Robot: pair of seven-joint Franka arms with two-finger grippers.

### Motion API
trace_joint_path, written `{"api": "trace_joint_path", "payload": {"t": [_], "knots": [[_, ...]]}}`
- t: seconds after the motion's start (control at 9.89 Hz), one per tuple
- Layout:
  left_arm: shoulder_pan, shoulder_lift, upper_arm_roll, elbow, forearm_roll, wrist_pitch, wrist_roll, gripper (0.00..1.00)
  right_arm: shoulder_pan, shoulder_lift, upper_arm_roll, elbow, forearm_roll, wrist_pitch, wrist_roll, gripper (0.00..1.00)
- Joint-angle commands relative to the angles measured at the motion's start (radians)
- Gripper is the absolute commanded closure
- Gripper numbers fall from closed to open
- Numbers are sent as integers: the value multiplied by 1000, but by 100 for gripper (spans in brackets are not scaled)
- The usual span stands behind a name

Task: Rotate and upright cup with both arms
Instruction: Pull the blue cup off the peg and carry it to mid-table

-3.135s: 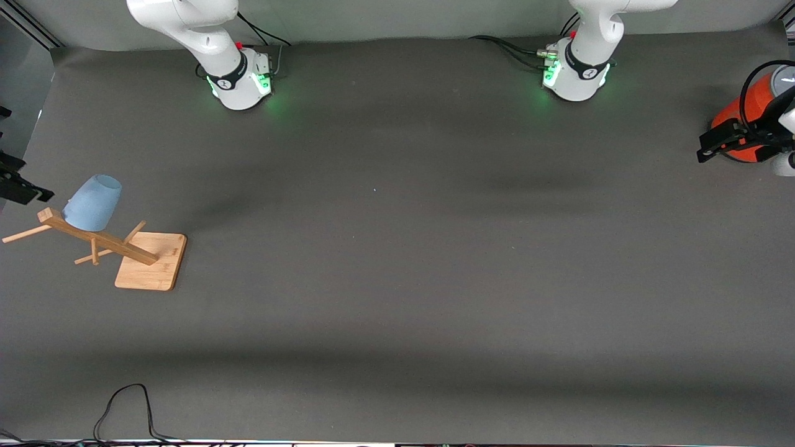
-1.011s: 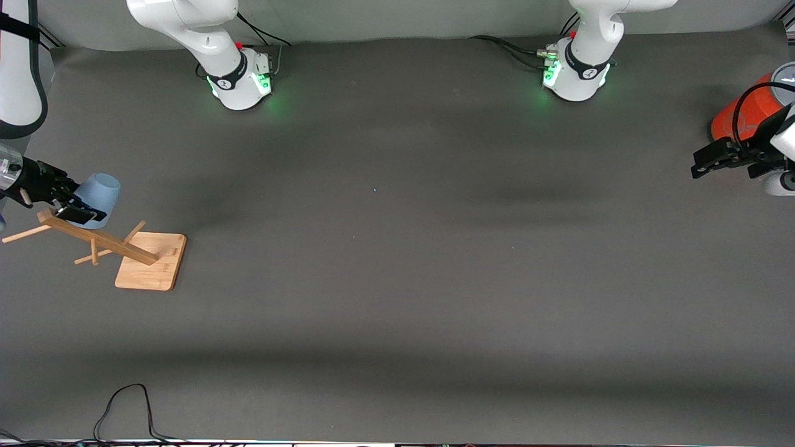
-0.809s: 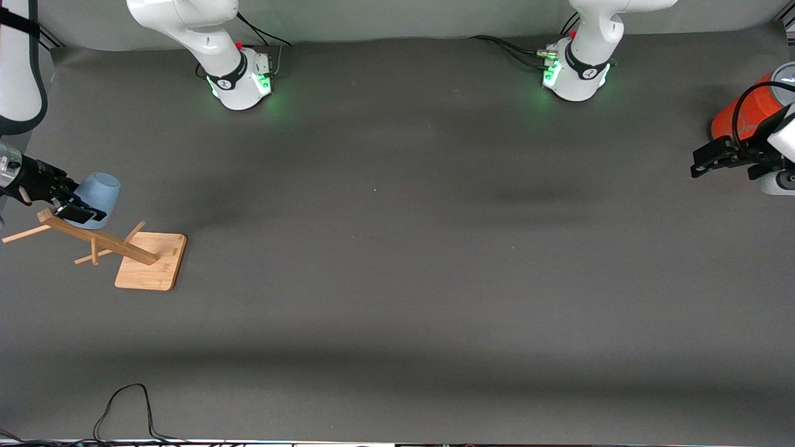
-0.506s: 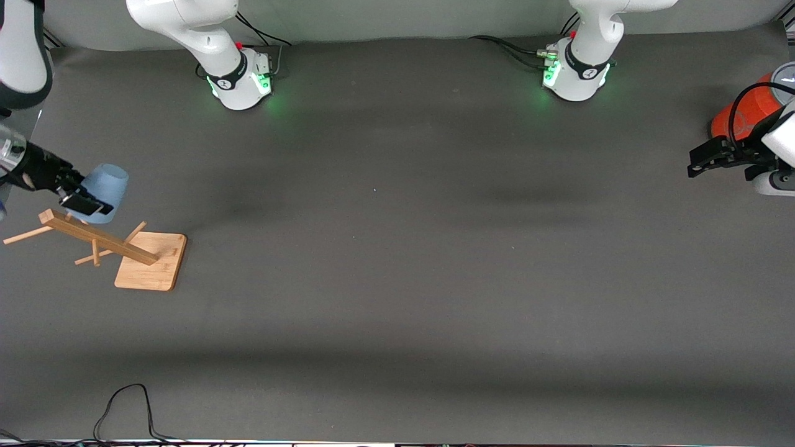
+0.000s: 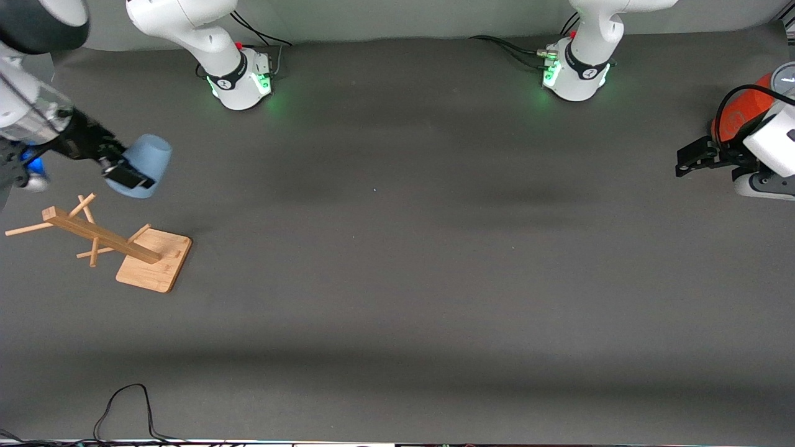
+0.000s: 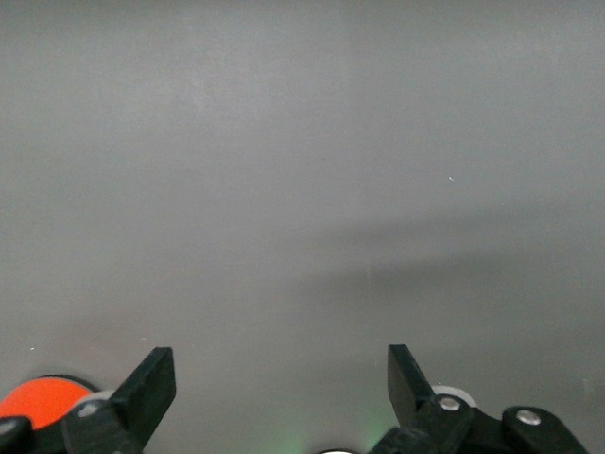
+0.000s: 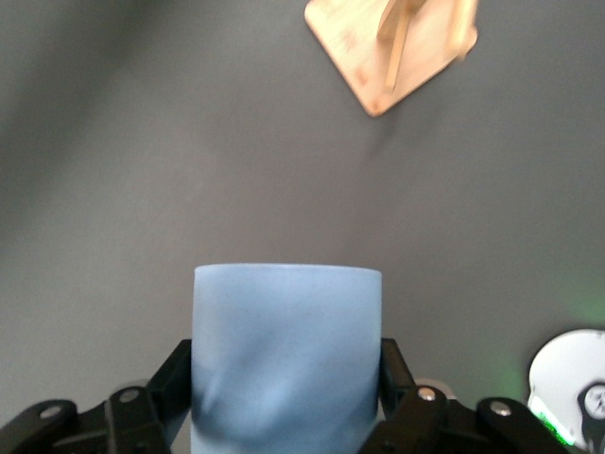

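Note:
The pale-blue cup (image 5: 144,164) is held in the air by my right gripper (image 5: 122,172), which is shut on its sides. It hangs tilted over the mat, just above the wooden rack (image 5: 93,234), at the right arm's end of the table. In the right wrist view the cup (image 7: 286,350) fills the space between the fingers. My left gripper (image 5: 694,156) is open and empty in the air at the left arm's end of the table. In the left wrist view its fingers (image 6: 151,383) stand wide apart over bare mat.
The wooden rack stands on a square wooden base (image 5: 154,267), also seen in the right wrist view (image 7: 392,47). A large orange cylinder (image 5: 742,112) stands by the left gripper. A black cable (image 5: 127,410) lies near the front edge.
My right gripper closed on the cup, lifted it off the rack's peg and carried it up and toward the table's middle. The rack shifted slightly. My left gripper moved a little toward the middle.

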Motion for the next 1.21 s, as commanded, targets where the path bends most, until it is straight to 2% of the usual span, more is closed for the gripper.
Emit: {"api": "trace_joint_path", "payload": {"t": [0.0,0.2,0.51,0.61,1.11], "knots": [[-6,20,6,20,-9,-22,19,0,157,0,-5,5,-34,-3,246,38],[-4,50,8,18,-11,5,16,0,292,79,-3,60,-34,8,513,38],[-7,54,5,20,2,22,-2,0,455,305,-2,252,-6,12,889,44],[-4,54,5,20,-14,27,-2,0,501,369,-3,293,33,35,982,44],[-12,55,2,49,-14,15,8,0,684,754,-2,536,40,138,1382,45]]}}
